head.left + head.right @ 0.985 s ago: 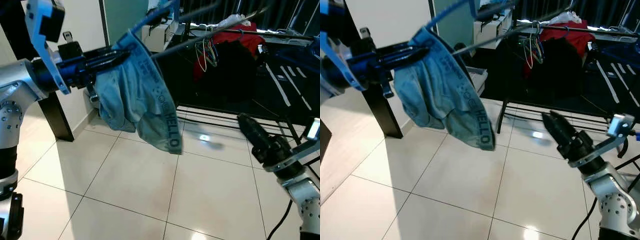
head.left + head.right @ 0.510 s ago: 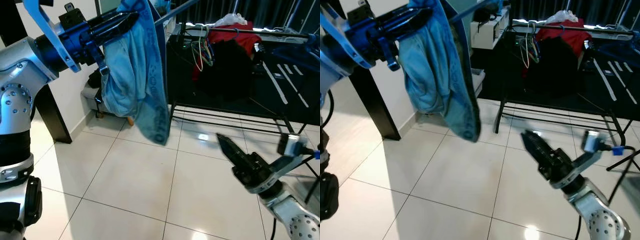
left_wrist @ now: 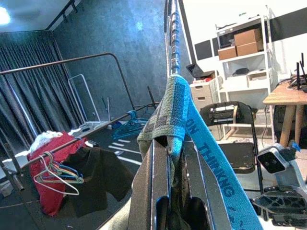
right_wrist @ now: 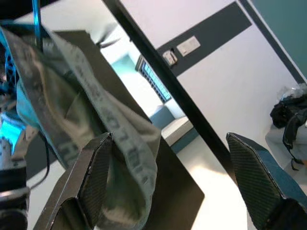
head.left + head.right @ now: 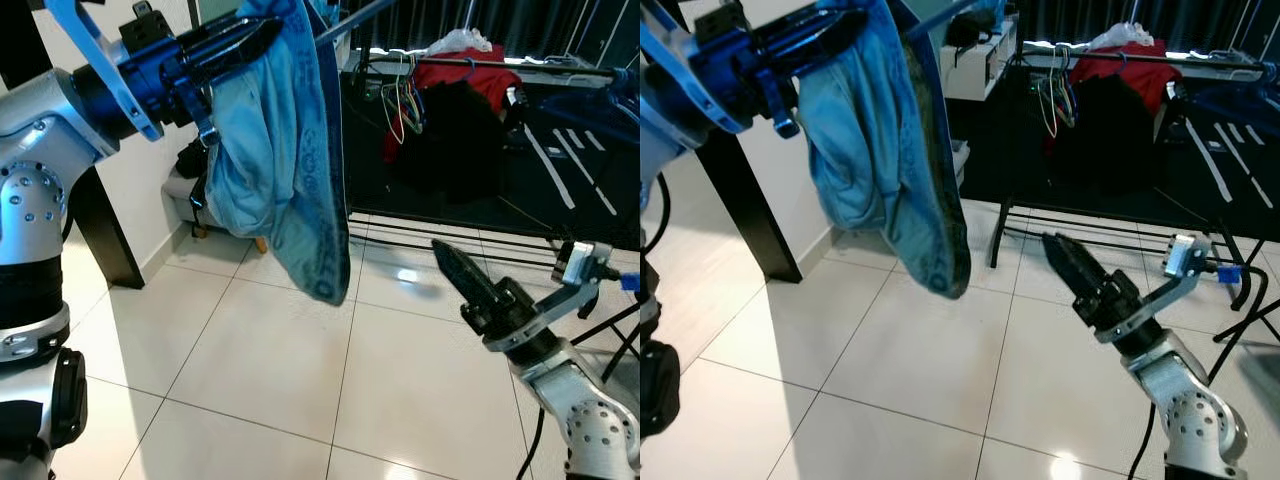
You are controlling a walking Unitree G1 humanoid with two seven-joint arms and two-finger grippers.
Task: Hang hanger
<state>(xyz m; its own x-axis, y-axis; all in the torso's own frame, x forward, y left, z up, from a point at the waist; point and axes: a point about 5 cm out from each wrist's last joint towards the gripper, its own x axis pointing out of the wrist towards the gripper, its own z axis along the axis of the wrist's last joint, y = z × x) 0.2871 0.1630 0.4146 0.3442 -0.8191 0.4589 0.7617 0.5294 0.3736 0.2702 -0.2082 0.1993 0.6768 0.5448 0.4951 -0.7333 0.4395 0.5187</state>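
The left gripper point(image 5: 245, 40) is raised high on the robot's left, its jaws clenched on the blue hanger point(image 3: 173, 43) together with the waistband of the blue garment point(image 5: 285, 170) draped over it; in the left wrist view the fabric is bunched right between the two fingers. The hanger's thin rod runs up and away from the jaws toward the dark clothes rack point(image 5: 470, 62). The garment hangs slack below the grip, well above the tiled floor point(image 5: 270, 370).

The right gripper point(image 5: 1080, 275) sits low on the right, pointing toward the cloth, its jaws released and spread wide with nothing between them.

By its look, the load is light. The cloth is soft and will swing and slide along the smooth plastic, so it could slip off if the hanger tilts steeply. The hanger itself seems thin and a little springy. The best hold is probably where it is now, at one end corner, leaving the hook free for the rail, though the hook itself is hard to make out.
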